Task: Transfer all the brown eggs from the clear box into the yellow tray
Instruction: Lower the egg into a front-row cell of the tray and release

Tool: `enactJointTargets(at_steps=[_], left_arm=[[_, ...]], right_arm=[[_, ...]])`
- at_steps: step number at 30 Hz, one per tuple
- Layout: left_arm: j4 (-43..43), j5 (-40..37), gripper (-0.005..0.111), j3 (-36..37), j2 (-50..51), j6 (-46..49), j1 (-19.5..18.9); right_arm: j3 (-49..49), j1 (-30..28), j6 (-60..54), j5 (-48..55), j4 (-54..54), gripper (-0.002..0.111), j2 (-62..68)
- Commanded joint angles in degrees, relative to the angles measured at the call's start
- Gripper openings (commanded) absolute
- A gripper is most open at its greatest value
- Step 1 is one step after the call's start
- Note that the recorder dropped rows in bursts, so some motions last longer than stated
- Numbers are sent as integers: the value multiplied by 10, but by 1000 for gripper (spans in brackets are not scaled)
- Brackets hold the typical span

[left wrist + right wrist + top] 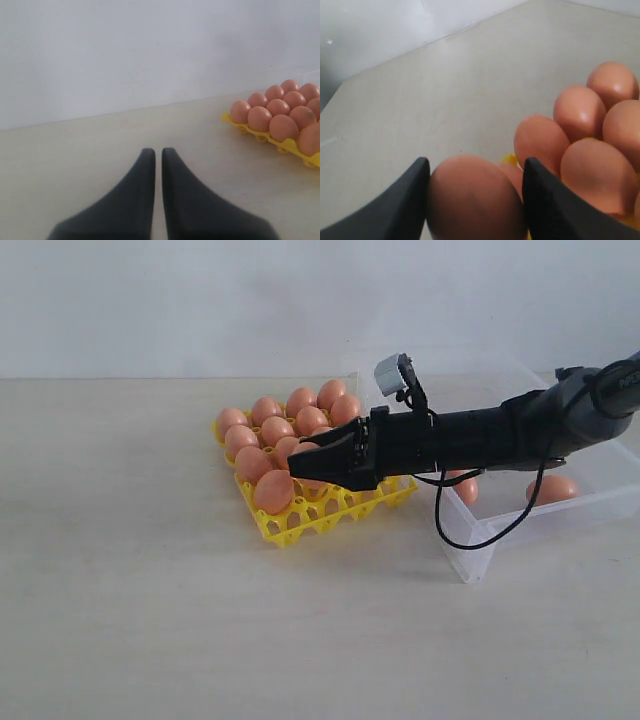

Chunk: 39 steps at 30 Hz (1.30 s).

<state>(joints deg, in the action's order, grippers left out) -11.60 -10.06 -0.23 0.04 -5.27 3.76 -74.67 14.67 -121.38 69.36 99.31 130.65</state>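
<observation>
Fingers [395,210] hold a brown egg [472,200]; beige table [150,620] meets white wall [200,300].

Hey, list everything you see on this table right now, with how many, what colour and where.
yellow tray: one, bright yellow, on the table, left of the clear box
clear box: one, transparent, on the table at right
brown eggs in tray: about a dozen, orange-brown, front cups empty
brown eggs in box: two visible, orange-brown, one partly behind the arm
held egg: one, orange-brown, over the tray
table: one, pale beige
left gripper: one, black, shut, empty, over bare table
right gripper: one, black, shut on the held egg, above the tray
</observation>
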Motion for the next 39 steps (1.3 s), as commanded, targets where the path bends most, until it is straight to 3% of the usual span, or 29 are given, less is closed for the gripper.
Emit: enactJointTargets(at_steps=[1,27,35,39], left_arm=[[1,2,4,2,0,-3,3],[1,2,4,2,0,-3,3],[1,2,4,2,0,-3,3],[1,2,4,2,0,-3,3]], right_arm=[[-6,-2,3,6,6,0,26],[-67,24,11,-41,6,0,66],[-66,24,128,-144,6,0,66],[-66,24,98,-40,6,0,66]])
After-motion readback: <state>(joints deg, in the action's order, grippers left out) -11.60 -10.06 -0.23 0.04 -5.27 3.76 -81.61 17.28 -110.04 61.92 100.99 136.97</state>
